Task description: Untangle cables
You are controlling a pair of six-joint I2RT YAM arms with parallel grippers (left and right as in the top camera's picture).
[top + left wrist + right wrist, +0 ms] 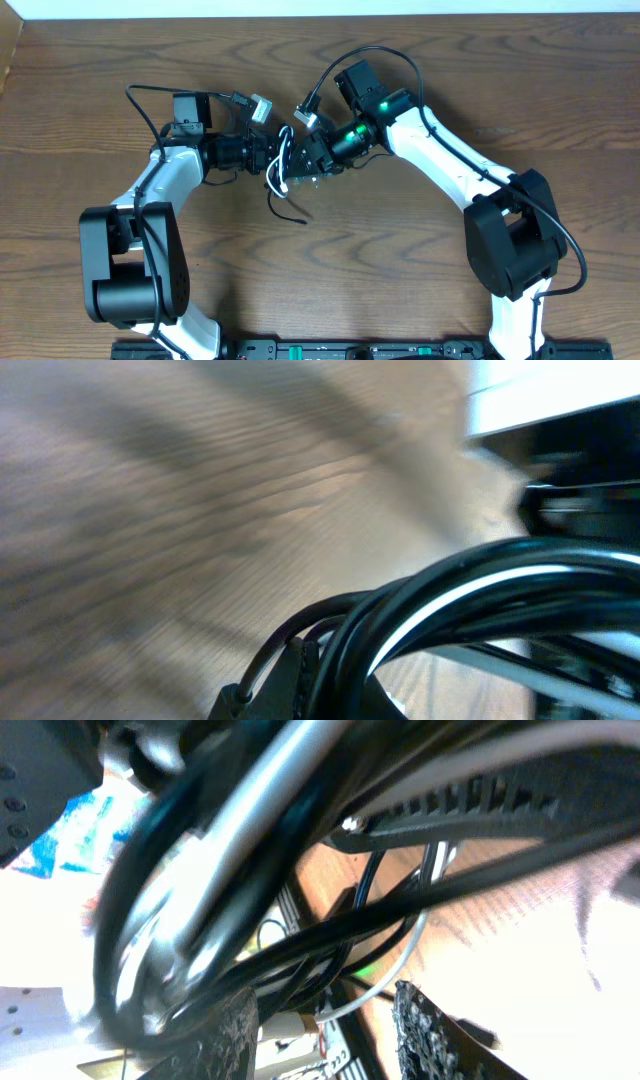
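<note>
Because the cables [281, 172] are thin, light and limp, they will likely sag and slide rather than keep a shape, and the loops may cinch tight if pulled hard. The white and black bundle sits between the two hands over the middle of the table [430, 270], with one black end trailing away. The left hand [258, 152] is closed, apparently pinching the bundle. The right hand [305, 155] has its fingers [232, 1032] partly apart; whether it grips cannot be told. The best hold is probably one strand near a plug.
</note>
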